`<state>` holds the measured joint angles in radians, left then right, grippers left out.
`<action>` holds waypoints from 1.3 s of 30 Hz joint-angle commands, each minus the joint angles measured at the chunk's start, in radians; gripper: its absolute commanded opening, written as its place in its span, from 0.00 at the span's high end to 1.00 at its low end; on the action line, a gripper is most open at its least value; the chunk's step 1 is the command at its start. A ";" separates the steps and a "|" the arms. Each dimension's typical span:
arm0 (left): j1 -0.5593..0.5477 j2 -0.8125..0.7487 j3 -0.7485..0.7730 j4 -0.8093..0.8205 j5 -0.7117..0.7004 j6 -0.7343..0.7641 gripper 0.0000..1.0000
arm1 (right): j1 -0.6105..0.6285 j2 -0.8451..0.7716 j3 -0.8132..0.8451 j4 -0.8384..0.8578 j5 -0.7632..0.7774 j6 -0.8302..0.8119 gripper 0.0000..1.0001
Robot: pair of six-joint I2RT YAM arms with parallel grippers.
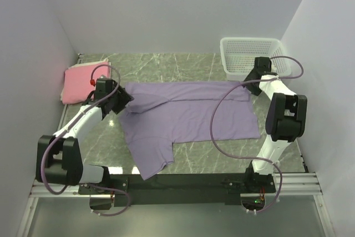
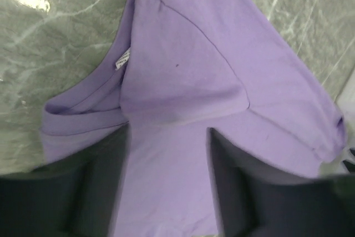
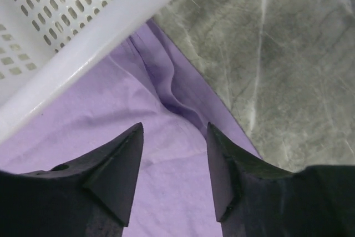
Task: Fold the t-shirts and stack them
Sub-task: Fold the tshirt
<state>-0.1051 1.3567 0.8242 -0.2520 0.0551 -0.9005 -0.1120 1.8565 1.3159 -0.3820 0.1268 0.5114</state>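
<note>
The lavender-purple t-shirt (image 1: 188, 115) lies spread across the marble table, its top edge folded over and one sleeve hanging toward the near edge. My left gripper (image 1: 123, 102) hovers at its left end by the collar (image 2: 83, 104). It (image 2: 169, 131) is open, with flat cloth (image 2: 183, 65) showing between the fingers. My right gripper (image 1: 252, 86) is at the shirt's right end beside the basket. It (image 3: 175, 129) is also open over the purple cloth (image 3: 111, 109), gripping nothing. The pink t-shirt (image 1: 83, 81) lies folded at the back left.
A white mesh basket (image 1: 252, 54) stands at the back right, its rim (image 3: 83, 43) just beyond the right fingers. White walls close in the table on the left, back and right. Bare marble (image 1: 222, 154) lies in front of the shirt.
</note>
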 commanded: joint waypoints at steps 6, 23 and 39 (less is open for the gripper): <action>-0.031 -0.177 0.029 -0.127 -0.052 0.089 0.13 | 0.173 -0.233 -0.073 -0.054 -0.010 -0.025 0.39; -0.113 -0.435 0.001 -0.365 -0.219 0.103 0.01 | 0.984 -0.077 0.029 -0.076 -0.176 -0.119 0.45; -0.111 -0.531 0.161 -0.497 -0.320 0.115 0.01 | 1.282 0.243 0.212 -0.299 -0.197 -0.350 0.46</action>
<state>-0.2176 0.8341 0.9432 -0.7197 -0.2337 -0.8059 1.1427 2.0651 1.4979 -0.5678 -0.0349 0.2260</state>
